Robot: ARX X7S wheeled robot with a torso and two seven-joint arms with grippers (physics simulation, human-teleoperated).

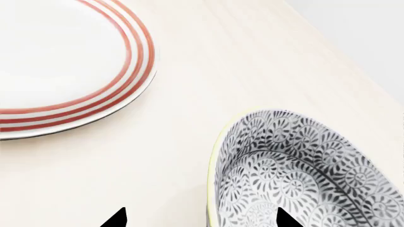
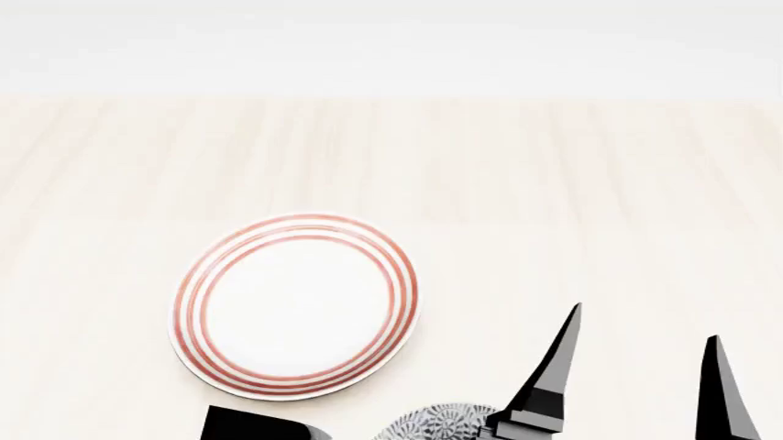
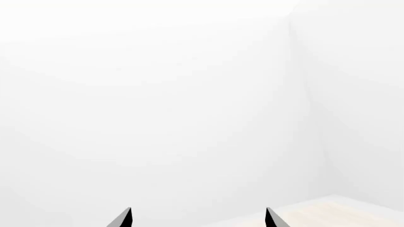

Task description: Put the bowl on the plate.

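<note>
Straddling pale rim of deep grey-and-white floral ceramic bowl point(image 1: 303, 172), left gripper point(image 1: 200, 218) is spread wide: one fingertip inside bowl, other outside; not yet clamped. Bowl sits on pale wooden table point(image 1: 252, 61), just beside flat white ceramic plate with red rings point(image 1: 69, 61), plate at roughly 10 o'clock from bowl. Right gripper point(image 3: 197, 217) parted, empty, aimed at blank wall. Risk: thin rim pinch may slip, bowl tilting or dropping short, clipping plate edge.

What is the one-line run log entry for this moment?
stage: reaching bowl | left tool: open, astride bowl rim | right tool: open, idle | plate: bare | bowl: on table, beside plate
</note>
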